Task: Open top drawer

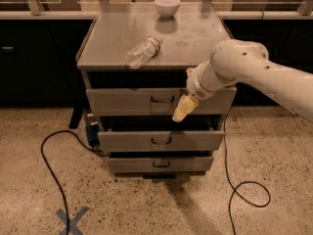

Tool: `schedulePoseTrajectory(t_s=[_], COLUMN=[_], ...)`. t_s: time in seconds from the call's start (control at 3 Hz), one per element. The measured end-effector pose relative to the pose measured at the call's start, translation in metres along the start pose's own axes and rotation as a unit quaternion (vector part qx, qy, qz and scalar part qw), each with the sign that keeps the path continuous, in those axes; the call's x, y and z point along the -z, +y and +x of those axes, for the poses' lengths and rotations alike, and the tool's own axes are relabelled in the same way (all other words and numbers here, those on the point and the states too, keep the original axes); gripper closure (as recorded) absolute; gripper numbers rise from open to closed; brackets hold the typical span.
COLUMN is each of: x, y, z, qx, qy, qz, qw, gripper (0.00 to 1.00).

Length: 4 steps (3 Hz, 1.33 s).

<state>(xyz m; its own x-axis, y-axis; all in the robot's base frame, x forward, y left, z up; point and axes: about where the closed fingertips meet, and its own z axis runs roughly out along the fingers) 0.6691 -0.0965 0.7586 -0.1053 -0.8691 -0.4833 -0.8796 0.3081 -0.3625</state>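
The top drawer (127,102) is the widest grey front of the three on the metal cabinet, with a small dark wire handle (162,100) at its centre. A dark gap shows above its front. My gripper (184,108), cream-coloured at the end of the white arm (244,67), hangs in front of this drawer's face, just right of and slightly below the handle. Whether it touches the handle does not show. The middle drawer (161,141) and the bottom drawer (160,164) sit below, each with a similar handle.
A clear plastic bottle (143,50) lies on the cabinet top (190,38), and a white bowl (167,6) stands at its back. Black cables (49,155) (244,190) loop on the speckled floor either side. A blue tape cross (73,220) marks the floor. Dark counters stand behind.
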Motion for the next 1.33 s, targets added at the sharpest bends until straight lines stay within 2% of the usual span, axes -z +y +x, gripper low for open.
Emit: schedulePoseTrajectory(t_s=[0.33,0.67,1.0,1.33], x=[-0.015,-0.022,-0.025,-0.055], y=[0.012,0.026,0.027,0.024], z=[0.003,-0.003,-0.003,-0.001], qx=[-0.001,0.018,0.016,0.017], qy=[-0.019,-0.04,-0.041,-0.034], qz=[-0.019,-0.038,-0.04,-0.049], qw=[0.9996,0.9983,0.9982,0.9981], gripper=[0.0,0.0,0.0,0.0])
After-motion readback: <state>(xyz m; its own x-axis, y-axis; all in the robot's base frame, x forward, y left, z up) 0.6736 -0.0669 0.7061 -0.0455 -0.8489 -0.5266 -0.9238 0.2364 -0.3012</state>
